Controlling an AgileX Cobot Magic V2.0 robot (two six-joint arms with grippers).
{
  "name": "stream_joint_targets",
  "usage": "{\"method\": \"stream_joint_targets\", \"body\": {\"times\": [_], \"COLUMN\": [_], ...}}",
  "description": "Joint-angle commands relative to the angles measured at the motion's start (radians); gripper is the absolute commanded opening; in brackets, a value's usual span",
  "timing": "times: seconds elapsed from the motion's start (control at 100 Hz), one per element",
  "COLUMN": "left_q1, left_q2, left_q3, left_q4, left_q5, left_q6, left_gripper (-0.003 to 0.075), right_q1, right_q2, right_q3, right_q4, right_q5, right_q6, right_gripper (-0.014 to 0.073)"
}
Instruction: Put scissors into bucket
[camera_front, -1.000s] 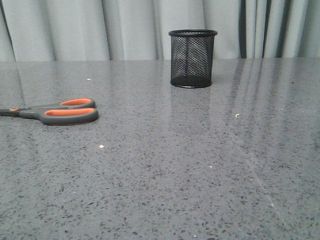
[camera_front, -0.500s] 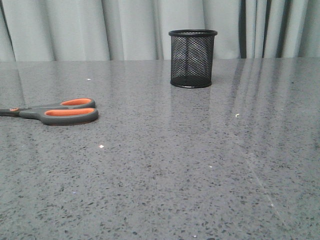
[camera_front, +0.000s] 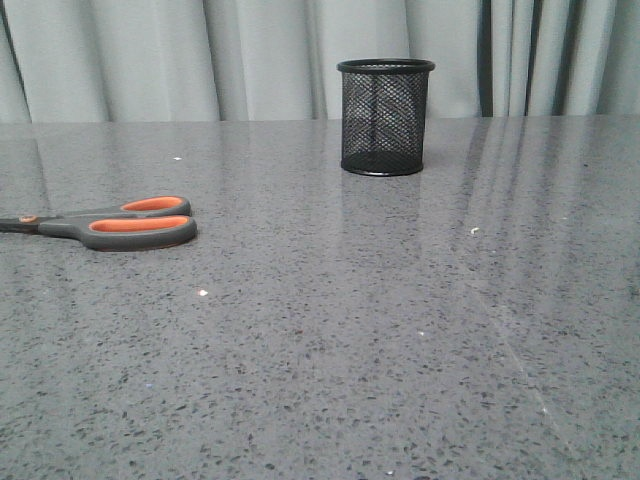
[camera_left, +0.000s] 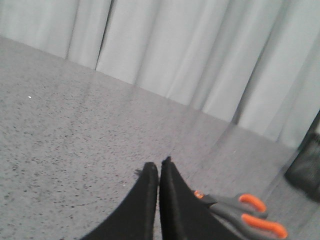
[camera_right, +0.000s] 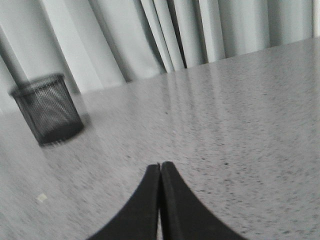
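Note:
The scissors (camera_front: 110, 224) lie flat at the table's left, grey handles with orange-lined loops toward the middle, blades running off the left edge of the front view. The bucket (camera_front: 385, 117), a black wire-mesh cup, stands upright at the back centre. No gripper appears in the front view. In the left wrist view my left gripper (camera_left: 159, 166) is shut and empty above the table, with the scissors (camera_left: 240, 212) just beside its fingers and the bucket (camera_left: 307, 167) at the frame's edge. In the right wrist view my right gripper (camera_right: 160, 166) is shut and empty, well apart from the bucket (camera_right: 47, 107).
The grey speckled table (camera_front: 350, 330) carries a few small white crumbs (camera_front: 203, 293). Pale curtains (camera_front: 200, 55) hang along the table's far edge.

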Motion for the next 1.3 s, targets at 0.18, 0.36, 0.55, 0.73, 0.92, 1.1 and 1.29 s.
{"method": "stream_joint_targets", "body": {"times": [0.18, 0.36, 0.55, 0.73, 0.92, 1.1, 1.29], "left_q1": [0.0, 0.0, 0.0, 0.0, -0.024, -0.157, -0.201], "left_q2": [-0.028, -0.012, 0.142, 0.428, 0.723, 0.923, 1.071], "left_q3": [0.017, -0.097, -0.327, -0.624, -0.881, -1.027, -1.114], "left_q4": [-0.314, -0.275, -0.03, 0.102, 0.102, 0.146, 0.183], "left_q5": [-0.085, -0.018, 0.205, 0.489, 0.76, 0.871, 0.946], "left_q6": [-0.01, 0.0, 0.0, 0.159, 0.384, 0.398, 0.398], "left_gripper": [-0.002, -0.002, -0.002, -0.002, -0.002, -0.002, -0.0019], "right_q1": [-0.007, -0.007, -0.007, 0.009, 0.094, 0.187, 0.198], "right_q2": [-0.023, -0.008, 0.15, 0.416, 0.686, 0.858, 0.937], "right_q3": [-0.016, -0.13, -0.325, -0.535, -0.739, -0.883, -0.971], "right_q4": [0.301, 0.194, -0.017, -0.182, -0.258, -0.259, -0.259], "right_q5": [-0.136, -0.011, 0.165, 0.329, 0.553, 0.684, 0.76], "right_q6": [0.0, 0.0, 0.0, 0.0, -0.115, -0.127, -0.131], "right_gripper": [-0.005, -0.005, -0.005, -0.005, -0.005, -0.005, -0.005]}}
